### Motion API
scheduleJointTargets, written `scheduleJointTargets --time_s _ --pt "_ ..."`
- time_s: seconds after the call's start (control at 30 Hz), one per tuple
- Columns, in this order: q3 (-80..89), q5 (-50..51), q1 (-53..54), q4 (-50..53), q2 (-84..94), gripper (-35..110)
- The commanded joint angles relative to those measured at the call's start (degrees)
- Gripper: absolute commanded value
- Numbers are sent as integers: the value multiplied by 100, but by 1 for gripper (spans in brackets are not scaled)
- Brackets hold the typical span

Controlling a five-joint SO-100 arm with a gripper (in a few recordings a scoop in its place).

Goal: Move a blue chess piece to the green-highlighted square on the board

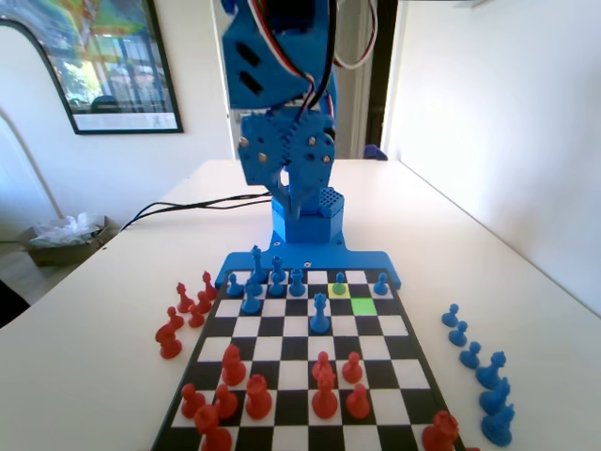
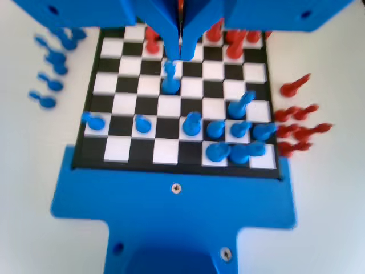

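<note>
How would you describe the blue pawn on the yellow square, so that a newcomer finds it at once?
In the fixed view, look at the board near the blue arm's base, in the second row from it. The blue chess piece stands on the yellow square, diagonally behind the green-highlighted square. No other pawn stands on a coloured square.

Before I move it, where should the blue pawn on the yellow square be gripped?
I would grip the blue pawn at its narrow neck under the round head, coming straight down from above: it stands upright and other blue pieces stand near along its row.

Wrist view blurred; tool cropped
</note>
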Motion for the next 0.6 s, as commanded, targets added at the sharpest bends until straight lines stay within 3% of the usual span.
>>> scheduleJointTargets --time_s 0.0,0.37,0.57 --pt "492 79 -220 -316 589 1" --pt "1160 668 -694 -967 677 2" --pt "1002 1863 -650 -1529 659 1"
